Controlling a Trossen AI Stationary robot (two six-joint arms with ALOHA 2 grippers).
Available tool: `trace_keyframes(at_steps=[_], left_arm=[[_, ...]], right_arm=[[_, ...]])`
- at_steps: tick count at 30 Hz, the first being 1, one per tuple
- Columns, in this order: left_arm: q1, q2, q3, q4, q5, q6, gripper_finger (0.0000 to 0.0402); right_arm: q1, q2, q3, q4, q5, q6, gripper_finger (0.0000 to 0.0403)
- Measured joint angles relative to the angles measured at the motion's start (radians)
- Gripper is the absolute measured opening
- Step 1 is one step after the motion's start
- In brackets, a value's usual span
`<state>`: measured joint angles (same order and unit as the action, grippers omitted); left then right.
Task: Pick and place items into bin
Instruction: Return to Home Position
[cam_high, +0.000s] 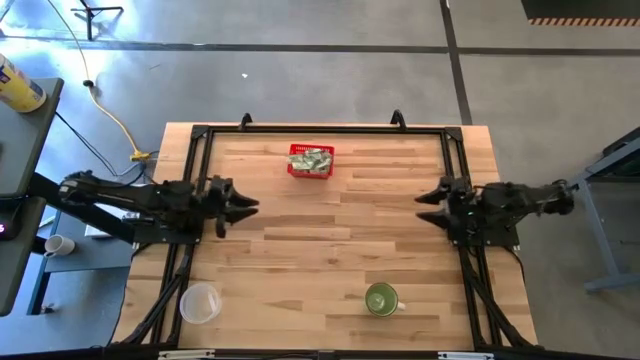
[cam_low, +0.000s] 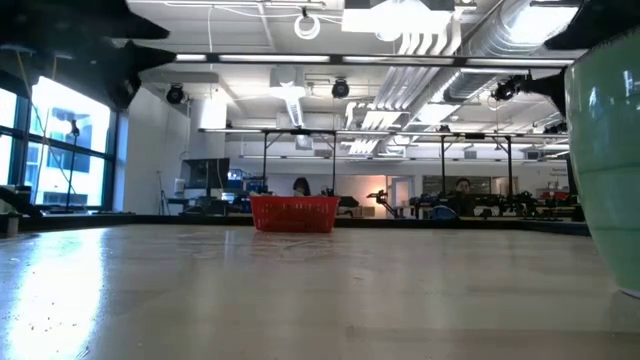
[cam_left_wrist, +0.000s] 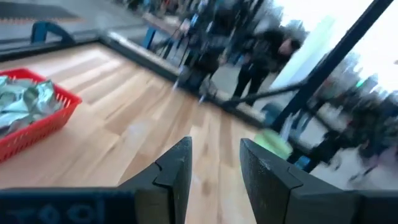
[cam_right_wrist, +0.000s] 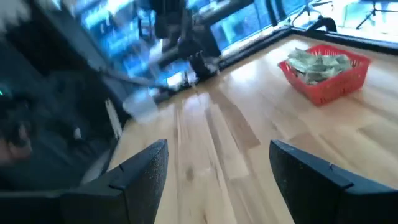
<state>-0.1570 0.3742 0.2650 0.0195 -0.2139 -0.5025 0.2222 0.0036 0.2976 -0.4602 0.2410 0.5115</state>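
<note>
the red basket stands on the wooden table close to one long edge, with bare wood on every side of it. the left gripper hovers to the basket's left, toward the table's middle and well apart from it. the right gripper hovers to the basket's right, farther off. wide bare planks lie between the two grippers. the left fingers stand a little apart with a narrow gap and grip nothing. the right fingers are spread wide and grip nothing. the one basket holds a heap of crumpled green-and-white pieces, too bunched to count. one clear cup and one green cup stand near the opposite long edge, well away from the basket.
</note>
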Motion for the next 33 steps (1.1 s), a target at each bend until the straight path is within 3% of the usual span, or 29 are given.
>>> trace_keyframes(at_steps=[2,6,8,13,17,33], left_arm=[[0.0,-0.119,-0.058,-0.008,0.001,-0.025,0.017],[0.0,-0.331,-0.137,-0.037,0.068,-0.034,0.017],[0.0,-0.377,-0.143,-0.07,0.075,-0.012,0.017],[-0.001,-0.33,-0.127,-0.12,0.03,0.08,0.017],[0.0,-0.313,-0.129,-0.156,0.02,0.08,0.017],[0.0,-0.307,-0.129,-0.258,0.022,0.079,0.017]], right_arm=[[0.0,0.001,-0.095,0.174,0.01,0.045,0.027],[0.001,0.002,-0.285,0.621,-0.08,0.014,0.027],[0.0,0.008,-0.279,0.611,-0.011,0.006,0.027],[-0.001,0.02,-0.259,0.556,0.246,0.004,0.027],[-0.001,0.024,-0.259,0.545,0.361,0.004,0.027],[-0.001,0.024,-0.259,0.546,0.38,0.004,0.027]])
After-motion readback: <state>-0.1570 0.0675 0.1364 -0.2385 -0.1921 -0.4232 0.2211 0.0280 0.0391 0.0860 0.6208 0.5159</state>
